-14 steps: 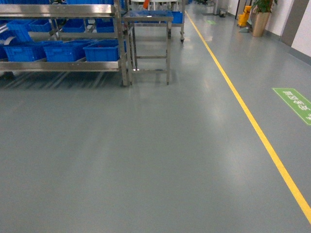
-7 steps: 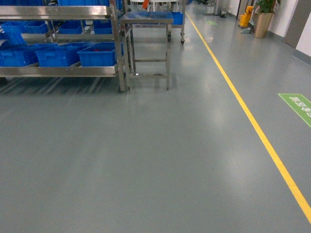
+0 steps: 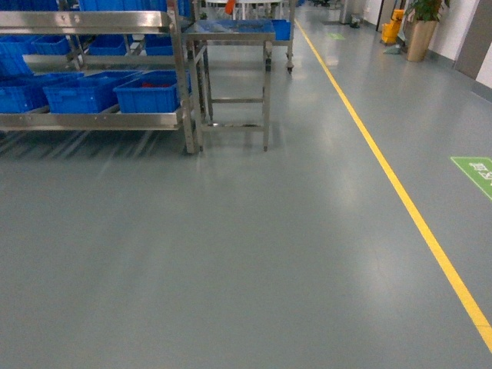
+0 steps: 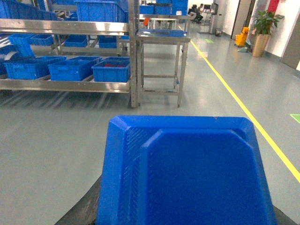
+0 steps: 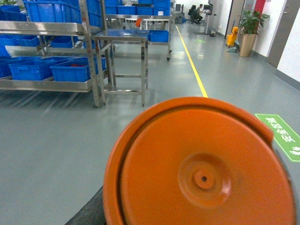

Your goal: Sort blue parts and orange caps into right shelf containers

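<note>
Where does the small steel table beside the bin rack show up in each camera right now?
Head: small steel table, top centre-left, right of the rack.
Left wrist: upper centre, above the blue part.
Right wrist: upper left of centre, above the orange cap.
Shared landmark: yellow floor line, on the table's right.

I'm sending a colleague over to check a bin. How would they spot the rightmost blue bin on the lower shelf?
Find the steel shelf rack at the far left, with a small steel table standing just right of it. On the rack's lower shelf sits a row of blue bins; the one meant is last on the right, next to the corner post. Unlike its neighbours, something red shows inside it.
</note>
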